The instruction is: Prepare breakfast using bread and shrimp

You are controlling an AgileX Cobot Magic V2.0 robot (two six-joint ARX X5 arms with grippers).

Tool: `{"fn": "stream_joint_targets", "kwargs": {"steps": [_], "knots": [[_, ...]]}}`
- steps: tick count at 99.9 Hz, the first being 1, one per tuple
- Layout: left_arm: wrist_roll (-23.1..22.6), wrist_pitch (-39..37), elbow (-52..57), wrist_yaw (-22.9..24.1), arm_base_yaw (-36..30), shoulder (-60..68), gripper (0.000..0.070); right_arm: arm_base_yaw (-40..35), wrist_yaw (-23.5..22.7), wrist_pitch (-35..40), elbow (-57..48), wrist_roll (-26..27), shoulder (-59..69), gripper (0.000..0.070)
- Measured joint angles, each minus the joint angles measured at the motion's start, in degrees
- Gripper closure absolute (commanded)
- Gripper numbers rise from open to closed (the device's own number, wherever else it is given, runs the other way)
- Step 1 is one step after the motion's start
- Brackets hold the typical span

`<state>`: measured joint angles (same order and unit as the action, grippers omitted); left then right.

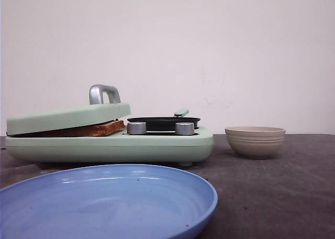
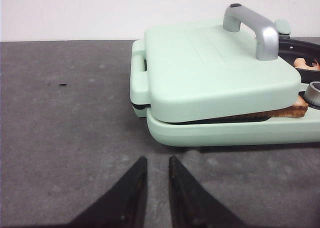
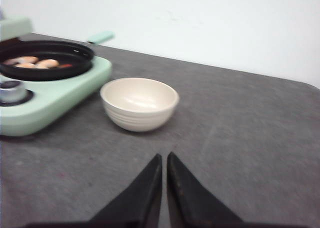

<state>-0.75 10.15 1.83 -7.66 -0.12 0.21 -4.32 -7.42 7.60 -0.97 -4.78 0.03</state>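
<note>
Toasted bread [image 1: 99, 128] lies inside the mint-green breakfast maker [image 1: 115, 147], and its lid [image 2: 210, 73] rests tilted on top of it. A brown crust corner of the bread [image 2: 294, 110] pokes out under the lid. Shrimp [image 3: 35, 63] lie in the black pan [image 3: 75, 70] on the maker's right half, and the shrimp [image 2: 305, 64] also show behind the lid handle. My left gripper [image 2: 157, 160] hovers over the table in front of the maker, its fingers slightly apart and holding nothing. My right gripper [image 3: 164, 157] is shut and empty, short of the bowl.
A beige ribbed bowl [image 1: 255, 141] stands empty to the right of the maker; the bowl [image 3: 139, 103] sits just beyond my right fingertips. A large blue plate [image 1: 104, 202] lies at the front left. Two metal knobs [image 1: 136, 128] face forward on the maker.
</note>
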Motion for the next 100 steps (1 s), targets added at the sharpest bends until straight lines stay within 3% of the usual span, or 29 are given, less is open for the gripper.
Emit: {"fn": "stream_joint_targets", "kwargs": {"steps": [23,52,100], "knots": [[0.0,0.0,0.0,0.0,0.0,0.0,0.07,2.0,2.1,2.5,0.0,0.1,0.3,0.069],[0.0,0.0,0.0,0.0,0.0,0.0,0.07,2.0,2.2,2.5,0.0,4.2,0.3,0.069],[0.0,0.0,0.0,0.0,0.0,0.0,0.07,2.0,1.6,1.9,0.0,4.8,0.3,0.069]]}}
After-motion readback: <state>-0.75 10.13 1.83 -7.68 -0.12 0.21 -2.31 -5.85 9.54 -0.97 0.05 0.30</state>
